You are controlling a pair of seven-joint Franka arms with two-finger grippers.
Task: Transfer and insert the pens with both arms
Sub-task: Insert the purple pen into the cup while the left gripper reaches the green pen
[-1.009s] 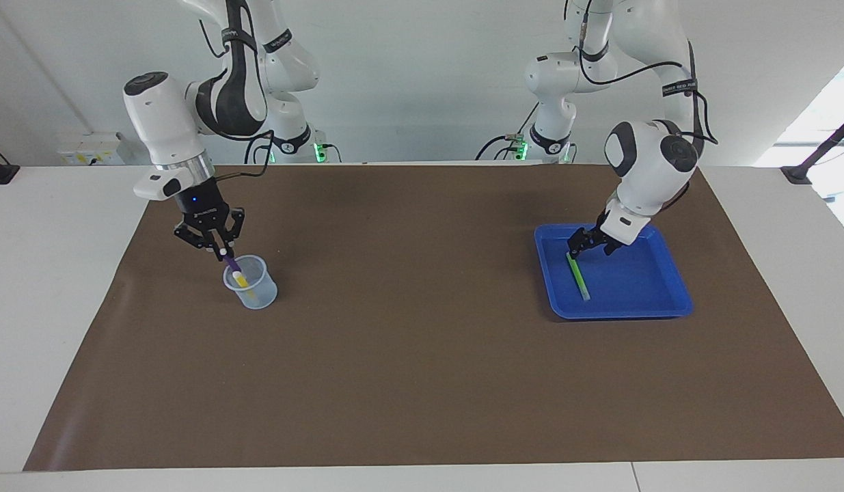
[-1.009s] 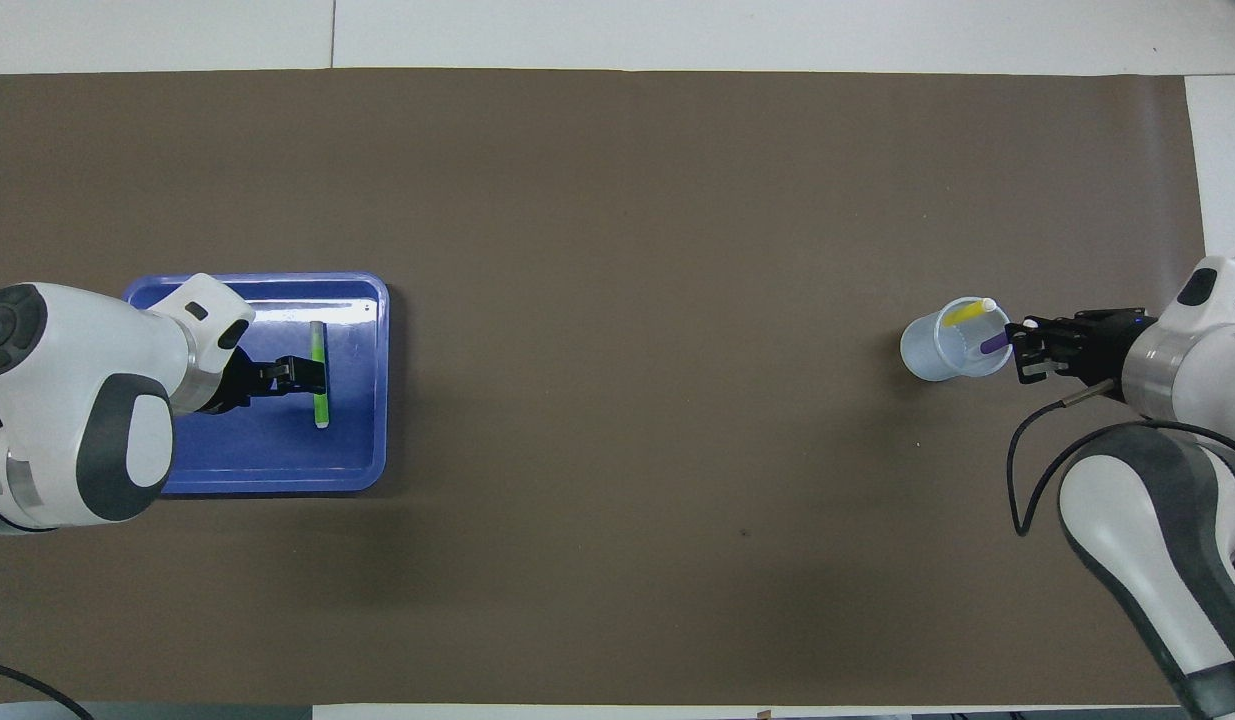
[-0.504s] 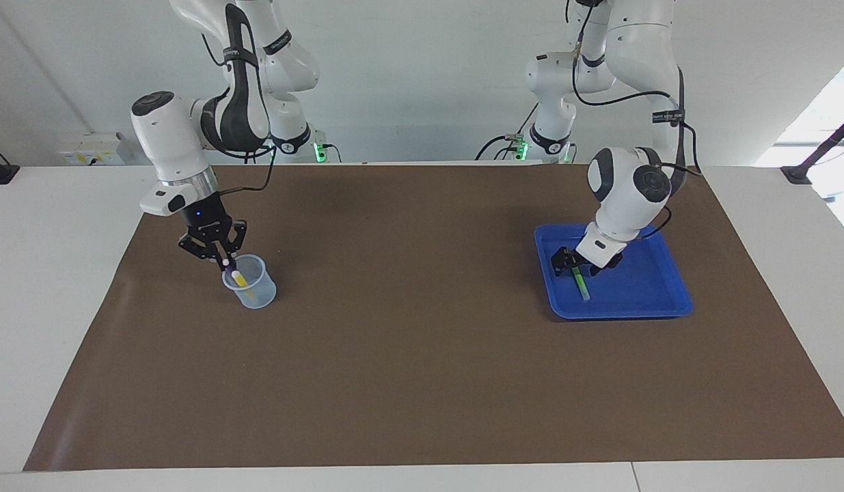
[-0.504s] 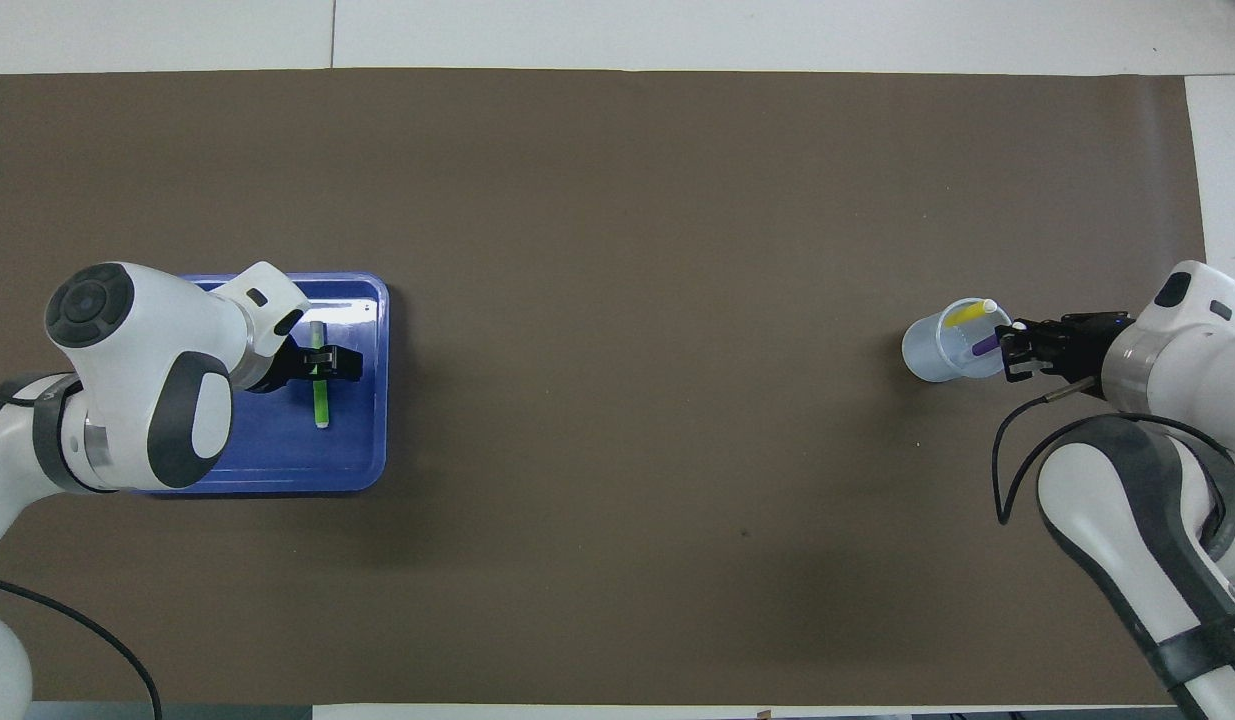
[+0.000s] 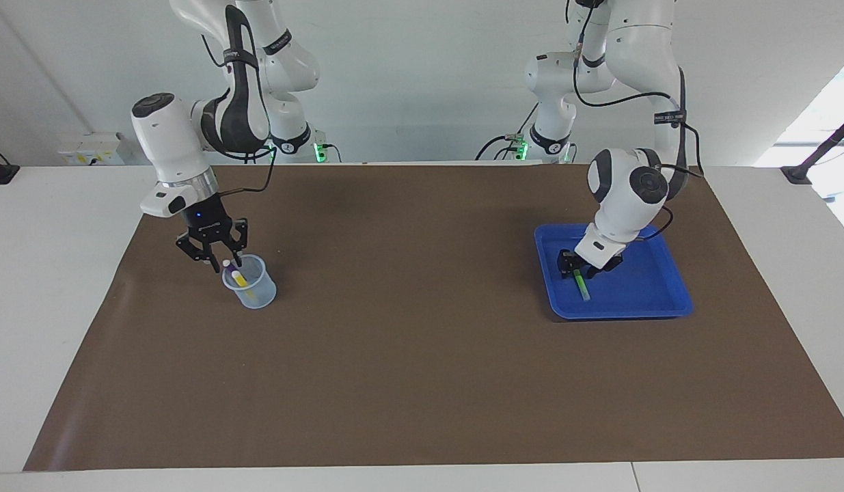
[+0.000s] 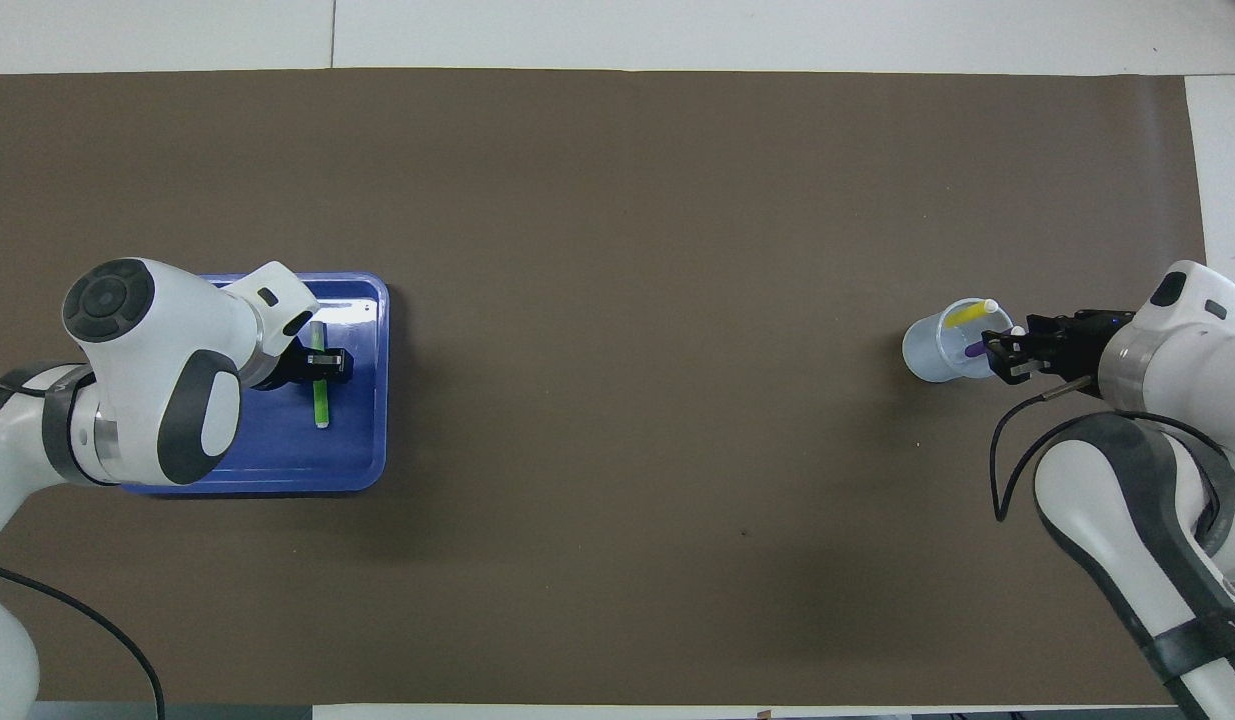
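I am lowering my left pincer [image 5: 576,271] [image 6: 322,365] into the shallow blue rectangular plastic tray [image 5: 633,290] [image 6: 357,445], which is sitting on the brown paper mat [image 5: 422,342] covering the white counter [image 5: 52,273]. The slim green marker pen [image 5: 583,288] [image 6: 321,408] is lying flat on the tray's floor, its length running from the side nearer my bases to the side farther from them. My left pincer is sitting right across its shaft, and from overhead green is showing on both sides of the pincer. This pincer is not yet gripping the pen, only straddling it.

Well apart from the tray, toward my right arm's end of the counter, a small clear plastic cup [image 5: 256,292] [image 6: 925,352] is standing upright on the mat. The slim purple marker pen [image 5: 226,263] [image 6: 974,350] and the slim yellow marker pen [image 5: 238,278] [image 6: 967,314] are both leaning inside it, pale cap ends up at the rim. My right pincer [image 5: 225,265] [image 6: 997,358] is hanging just over the cup's rim on the side nearer my bases. It is standing open, one black tip on each side of the purple pen's white cap, and the pen is resting in the cup on its own.
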